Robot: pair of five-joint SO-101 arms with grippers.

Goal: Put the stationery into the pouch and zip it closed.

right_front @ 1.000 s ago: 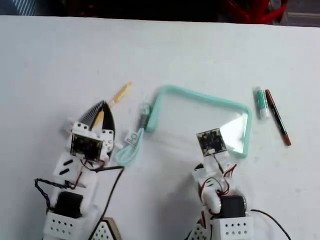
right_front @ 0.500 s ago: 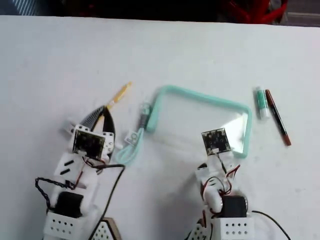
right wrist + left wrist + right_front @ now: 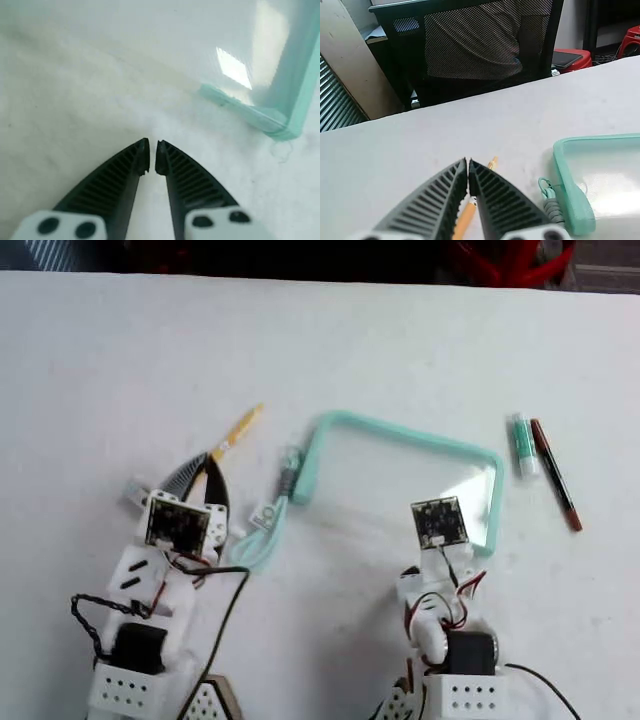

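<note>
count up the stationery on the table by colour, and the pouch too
yellow pencil: 1
green-and-white stick: 1
dark red pen: 1
teal-edged clear pouch: 1
total: 4

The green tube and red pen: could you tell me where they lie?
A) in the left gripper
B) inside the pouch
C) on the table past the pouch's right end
C: the green tube and red pen lie side by side on the table, clear of the pouch.
</note>
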